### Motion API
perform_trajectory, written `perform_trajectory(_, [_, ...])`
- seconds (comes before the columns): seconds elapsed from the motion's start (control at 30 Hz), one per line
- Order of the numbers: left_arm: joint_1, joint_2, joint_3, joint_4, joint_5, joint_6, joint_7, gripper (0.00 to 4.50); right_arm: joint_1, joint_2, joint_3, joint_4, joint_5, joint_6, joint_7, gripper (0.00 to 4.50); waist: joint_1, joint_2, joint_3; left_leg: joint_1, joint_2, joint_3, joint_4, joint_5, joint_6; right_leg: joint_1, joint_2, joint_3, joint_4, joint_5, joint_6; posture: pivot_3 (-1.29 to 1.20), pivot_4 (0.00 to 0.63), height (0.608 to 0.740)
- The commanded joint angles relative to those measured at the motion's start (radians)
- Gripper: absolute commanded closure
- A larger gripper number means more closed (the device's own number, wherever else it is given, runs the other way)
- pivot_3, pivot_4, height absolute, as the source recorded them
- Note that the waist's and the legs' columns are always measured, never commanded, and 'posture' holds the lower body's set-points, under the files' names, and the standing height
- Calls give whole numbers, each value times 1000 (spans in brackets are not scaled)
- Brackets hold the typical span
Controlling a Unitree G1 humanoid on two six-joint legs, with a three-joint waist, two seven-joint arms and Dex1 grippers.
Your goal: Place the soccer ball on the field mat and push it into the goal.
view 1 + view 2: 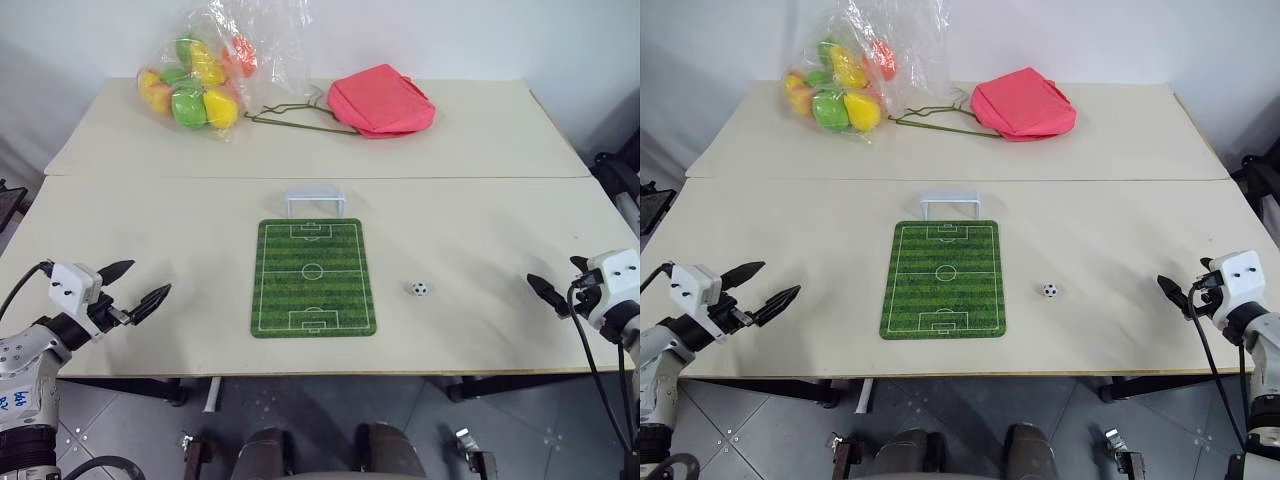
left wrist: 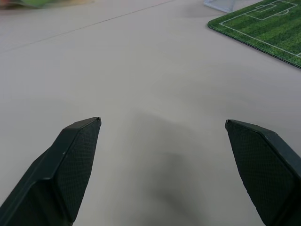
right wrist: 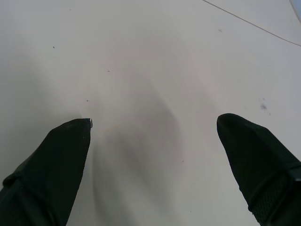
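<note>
head cam first: the field mat lies flat near the middle of the bench, closer to its front edge. the goal stands just past the mat's far short end. the soccer ball sits on the bare bench just off the mat's right side, not on it. left tool hangs over the front left corner, fingers apart, holding nothing. right tool is over the front right edge. a bag of toy fruit and a pink pouch sit along the back edge.

left wrist cam: both fingers spread wide over bare bench, mat corner beyond.

right wrist cam: fingers wide apart, empty.
</note>
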Motion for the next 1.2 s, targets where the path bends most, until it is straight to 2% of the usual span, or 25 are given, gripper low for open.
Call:
perform_trajectory(0.03, [18, 11, 26, -64, -33, 11, -14, 0, -9, -34, -25, -39, 17, 1, 4, 18, 0, 0, 0, 0, 0, 0, 0, 0, 0, 0, 0, 0, 0, 0, 0, 0, 150, 740])
perform_trajectory(0.13, [14, -3, 39, -95, -63, 82, 26, 0, -5, -37, -27, -55, 21, 16, 8, 18, 1, 1, 1, 0, 0, 0, 1, 0, 0, 0, 0, 0, 0, 0, 0, 0, 150, 740])
perform_trajectory(0.33, [6, 5, 30, -110, -48, 89, 44, 0, -12, -59, -16, -121, 24, 75, 41, 18, 1, 3, 2, 0, 0, 0, 1, 0, 0, 0, 0, 0, 1, 0, 0, 0, 150, 740])
perform_trajectory(0.47, [16, 7, 2, -175, -72, 159, 28, 0, -71, -76, 39, -261, 38, 259, 84, 18, 0, 4, 2, 0, 0, 0, 2, 0, 0, 0, 0, 1, 1, 0, 0, 0, 150, 740])
perform_trajectory(0.57, [3, -2, -9, -198, -105, 152, -37, 0, -80, -87, 114, -463, 95, 376, 210, 18, -1, 4, 2, 0, 2, 0, 2, 0, 0, 0, 1, 0, 1, 0, 0, 0, 150, 740])
perform_trajectory(0.73, [-17, -25, -23, -184, -136, 58, -179, 0, -100, -103, 273, -661, 116, 450, 392, 18, 4, 4, 2, -1, 1, -1, 2, 0, 0, 0, 0, 0, 1, 0, 0, 0, 150, 740])
perform_trajectory(0.8, [-18, -31, -23, -179, -153, 45, -230, 0, -117, -105, 305, -670, 115, 452, 434, 18, 9, 4, 2, -2, 0, -1, 4, -1, 1, 0, 0, -1, 1, 0, 0, 0, 150, 740])
perform_trajectory(0.93, [-3, -39, -21, -163, -233, 23, -417, 0, -202, -57, 446, -622, 57, 381, 550, 18, 4, 3, 3, -2, 0, -1, 5, -1, 1, 0, 0, -1, 1, 0, 0, 0, 150, 740])
perform_trajectory(1.07, [-5, -52, -16, -171, -221, 10, -400, 0, -268, -8, 535, -485, -12, 288, 611, 18, 2, 3, 3, -2, -1, -1, 5, -1, 1, 0, 0, -2, 1, 0, 0, 0, 150, 740])
perform_trajectory(1.2, [30, -64, -11, -206, -224, 12, -386, 0, -303, 38, 564, -378, -53, 221, 625, 18, 1, 3, 3, -3, -1, -2, 5, -1, 1, 0, 0, -2, 1, 0, 0, 0, 150, 740])
